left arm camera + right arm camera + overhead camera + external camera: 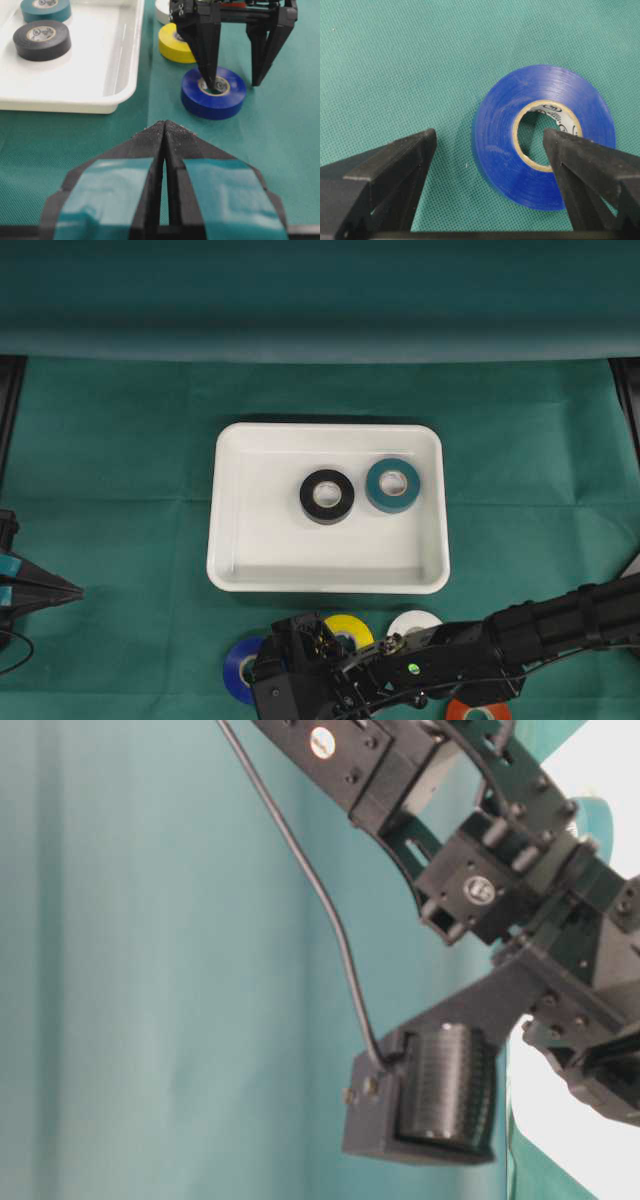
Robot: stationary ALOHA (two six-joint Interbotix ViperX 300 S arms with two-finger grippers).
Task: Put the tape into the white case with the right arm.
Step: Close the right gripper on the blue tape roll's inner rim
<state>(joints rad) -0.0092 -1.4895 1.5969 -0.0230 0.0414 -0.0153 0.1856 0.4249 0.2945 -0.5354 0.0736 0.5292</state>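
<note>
surface: I see green cloth [120, 440] over the whole table, green backdrop at the far side.
white case: white case [228, 540] at centre, flat on the cloth; black roll [327, 496] and teal roll [392, 485] lie inside, side by side, apart.
loose tape: blue roll [213, 93], yellow roll [175, 44], white roll [413, 623] and orange roll [478, 710] on the cloth near of the case.
right gripper: right gripper [234, 82] spread wide, holding nothing; one finger [207, 55] tip sits in the blue roll's core, the other outside the roll.
left gripper: left gripper [165, 131] parked at the left edge, blue-taped fingers pressed together, empty.
</note>
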